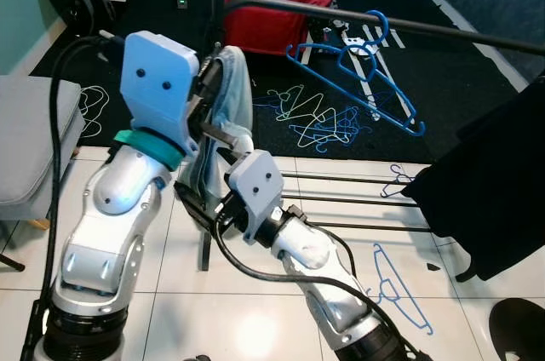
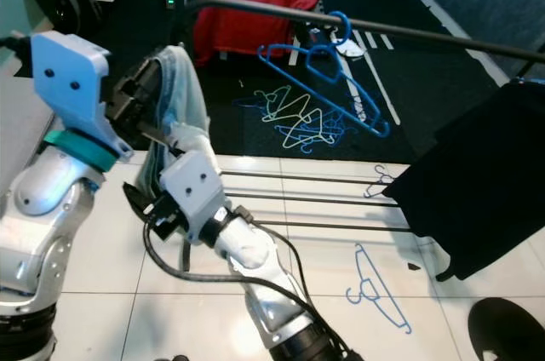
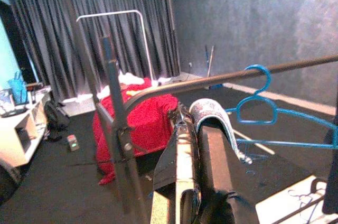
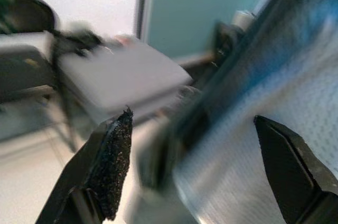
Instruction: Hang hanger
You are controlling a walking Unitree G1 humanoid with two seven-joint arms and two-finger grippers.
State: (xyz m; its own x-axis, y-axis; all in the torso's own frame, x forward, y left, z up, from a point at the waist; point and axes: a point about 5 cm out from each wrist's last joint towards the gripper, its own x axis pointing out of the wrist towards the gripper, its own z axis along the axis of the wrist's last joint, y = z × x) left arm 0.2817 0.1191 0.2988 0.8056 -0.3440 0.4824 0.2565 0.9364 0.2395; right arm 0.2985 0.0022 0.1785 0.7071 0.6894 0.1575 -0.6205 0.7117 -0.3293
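Below the dark rack rail [image 1: 341,16], the left end effector [image 1: 207,101] grips the top of a pale blue denim garment; the rail runs across just above and beyond it. The right end effector [image 4: 195,166] comes in from beneath with fingers spread wide around the denim, not closed. A blue hanger [image 1: 366,71] already hangs farther right, so the left arm is nearer the rail.

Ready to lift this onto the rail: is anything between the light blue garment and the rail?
Nothing visible does. The light blue garment, at the left tool, sits below the rail's bare left end. The blue hanger hangs farther right on it, the black garment farther still.
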